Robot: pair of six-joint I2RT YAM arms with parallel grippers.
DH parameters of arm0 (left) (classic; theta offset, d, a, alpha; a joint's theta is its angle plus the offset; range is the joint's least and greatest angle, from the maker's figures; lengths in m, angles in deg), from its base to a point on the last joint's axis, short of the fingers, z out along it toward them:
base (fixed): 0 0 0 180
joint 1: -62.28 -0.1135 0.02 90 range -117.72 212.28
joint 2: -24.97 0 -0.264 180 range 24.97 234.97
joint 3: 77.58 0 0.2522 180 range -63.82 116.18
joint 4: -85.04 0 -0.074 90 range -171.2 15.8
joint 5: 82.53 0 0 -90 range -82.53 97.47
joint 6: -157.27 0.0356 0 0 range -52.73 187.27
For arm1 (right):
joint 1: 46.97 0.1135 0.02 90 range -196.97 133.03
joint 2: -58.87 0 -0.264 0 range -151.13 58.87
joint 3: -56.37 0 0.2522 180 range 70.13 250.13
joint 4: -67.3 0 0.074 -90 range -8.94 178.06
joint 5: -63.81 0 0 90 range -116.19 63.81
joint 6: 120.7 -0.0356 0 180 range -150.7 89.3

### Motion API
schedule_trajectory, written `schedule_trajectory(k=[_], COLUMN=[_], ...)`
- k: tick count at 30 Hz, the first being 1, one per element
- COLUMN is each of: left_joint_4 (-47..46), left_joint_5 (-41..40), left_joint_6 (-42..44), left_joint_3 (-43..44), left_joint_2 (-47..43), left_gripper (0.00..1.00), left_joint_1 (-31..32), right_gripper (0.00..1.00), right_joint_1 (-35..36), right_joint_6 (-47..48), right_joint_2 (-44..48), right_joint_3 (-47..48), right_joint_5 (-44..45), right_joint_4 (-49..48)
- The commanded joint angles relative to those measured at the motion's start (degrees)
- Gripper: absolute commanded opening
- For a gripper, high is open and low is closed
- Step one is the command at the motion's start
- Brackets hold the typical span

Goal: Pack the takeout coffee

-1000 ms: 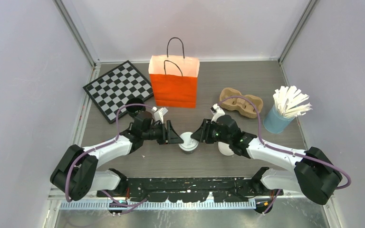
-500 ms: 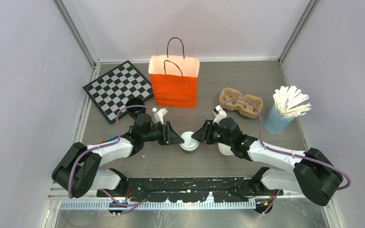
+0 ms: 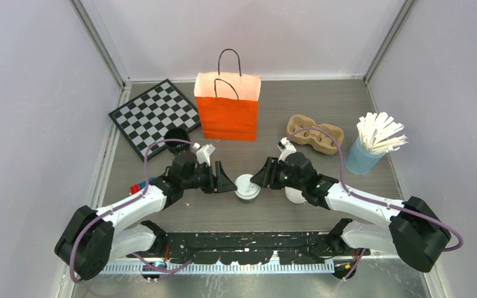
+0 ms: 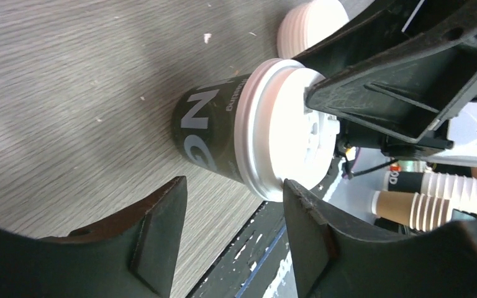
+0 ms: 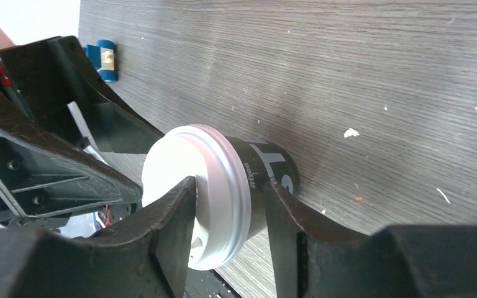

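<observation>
Grips the takeout coffee [image 3: 246, 186] with the right gripper [image 5: 230, 185], jaws about half closed. Lays one finger [image 5: 174, 223] over the white lid's top face and the other [image 5: 286, 230] against the dark printed wall just under the rim. Holds the cup upright on the table [image 3: 323, 180], base on the wood grain, right at that gripper's tips.

Faces it from the opposite side with the left gripper [image 4: 234, 186], jaws apart and empty. Stops those tips just short of the cup, touching nothing. Sees lid and dark wall through the gap between the two fingers. Sets the two grippers almost tip to tip across the cup.

Has a white ribbed stack [image 3: 294, 195] just behind the right gripper, tucked against its wrist. Finds the orange bag [image 3: 227, 112] upright well ahead of both grippers, beyond and between them, black handles up. Has the black lidless cup [image 3: 176, 138] near the left gripper, ahead and to its outer side, at a corner of the checkerboard [image 3: 154, 117]. Shows the brown cup carrier [image 3: 315, 133] near and ahead of the right gripper, and the blue tub of white sticks [image 3: 363, 156] farther out to its right. Shows a small blue and red toy [image 3: 138, 186] behind the left gripper, beside that arm.
</observation>
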Motion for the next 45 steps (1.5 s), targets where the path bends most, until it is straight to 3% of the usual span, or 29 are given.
schedule_trajectory(k=[1, 5, 13, 24, 30, 35, 45], left_joint_4=[13.9, 16.0, 14.4, 12.2, 16.7, 12.2, 3.1], left_joint_5=[-6.1, -7.1, -4.4, -3.5, -8.2, -7.9, -0.6], left_joint_6=[7.1, 9.3, 9.4, 7.8, 6.4, 3.3, 2.5], left_joint_3=[5.0, 6.4, 7.7, 6.8, 7.3, 6.4, 6.2], left_joint_2=[-3.3, -2.5, 0.6, 0.1, -5.4, -8.9, 1.9], left_gripper=[0.61, 0.63, 0.63, 0.63, 0.64, 0.68, 0.62], left_joint_1=[0.1, 0.1, 0.1, 0.1, 0.1, 0.1, 0.1], right_gripper=[0.53, 0.6, 0.61, 0.41, 0.39, 0.38, 0.34], right_joint_1=[-0.3, -0.4, -0.4, -0.6, -0.6, -0.5, -0.5], right_joint_6=[1.2, 1.0, 2.3, 2.0, 1.0, 1.1, 0.9], right_joint_2=[2.1, 2.4, 5.5, 3.4, 2.4, 2.7, 2.2], right_joint_3=[3.9, 5.4, 8.8, 7.2, 4.8, 4.3, 3.1], right_joint_5=[0.4, -0.3, 1.6, 0.0, -1.0, -0.8, -0.6], right_joint_4=[5.6, 7.2, 14.9, 13.1, 10.9, 10.9, 9.2])
